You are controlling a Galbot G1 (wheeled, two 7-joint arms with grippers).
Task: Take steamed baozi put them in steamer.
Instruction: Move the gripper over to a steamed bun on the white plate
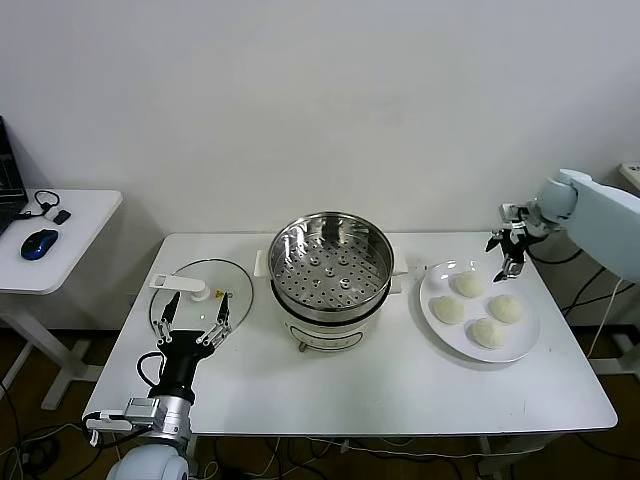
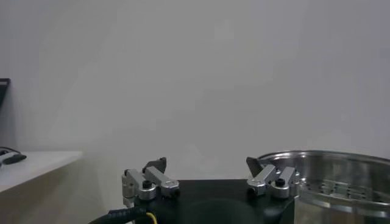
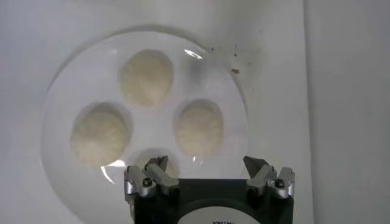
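Head view: the steamer [image 1: 330,268] stands at centre frame, uncovered, its perforated tray bare, so it is ready to receive food. Its glass lid [image 1: 200,295] lies flat to the left of it, set aside to leave the pot mouth free. At right of frame a white plate [image 1: 440,322] holds four buns [image 1: 488,310], grouped close together and all still outside the steamer. The right gripper [image 1: 506,252] hangs above the plate's far edge with its jaws spread wide and nothing between them, a posture suited to descending over a bun; the right wrist view looks straight down on the buns [image 3: 146,76] on the plate [image 3: 61,85]. The left gripper [image 1: 195,322] waits at lower left over the lid, jaws apart and empty. Judged stage: approach before the first pick.
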